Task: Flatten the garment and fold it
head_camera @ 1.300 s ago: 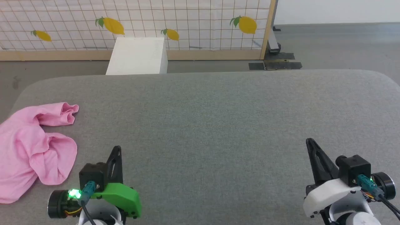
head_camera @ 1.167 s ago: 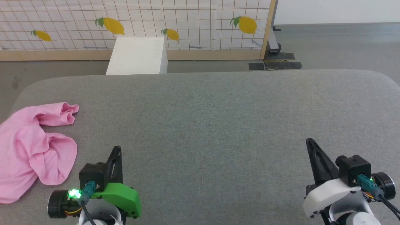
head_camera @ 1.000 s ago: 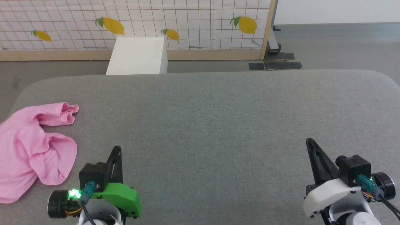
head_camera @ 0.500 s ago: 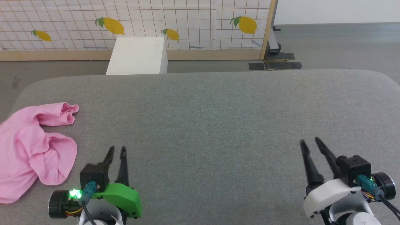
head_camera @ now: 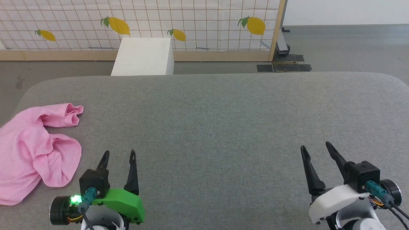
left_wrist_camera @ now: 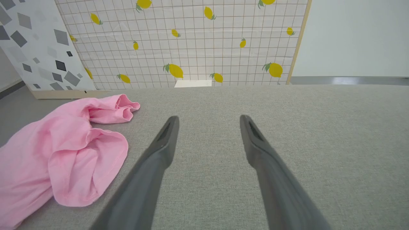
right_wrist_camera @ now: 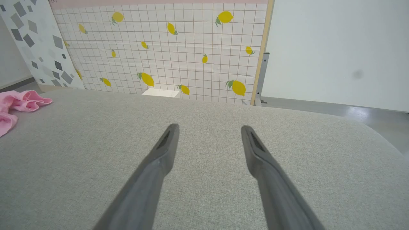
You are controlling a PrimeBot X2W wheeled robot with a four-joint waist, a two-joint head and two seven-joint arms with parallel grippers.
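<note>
Garment [head_camera: 32, 150] beside left gripper [head_camera: 119, 155]

No readable text, no legible labels or numbers

A crumpled pink garment [head_camera: 32, 150] is seen heaped at the left edge of a grey padded table [head_camera: 217, 121]. The left gripper [head_camera: 119, 152], near the garment, and the right gripper [head_camera: 314, 145] are held over the near edge, jaws spread. A white box [head_camera: 142, 57] and a lemon-print screen [head_camera: 191, 22] are pictured beyond.
</note>
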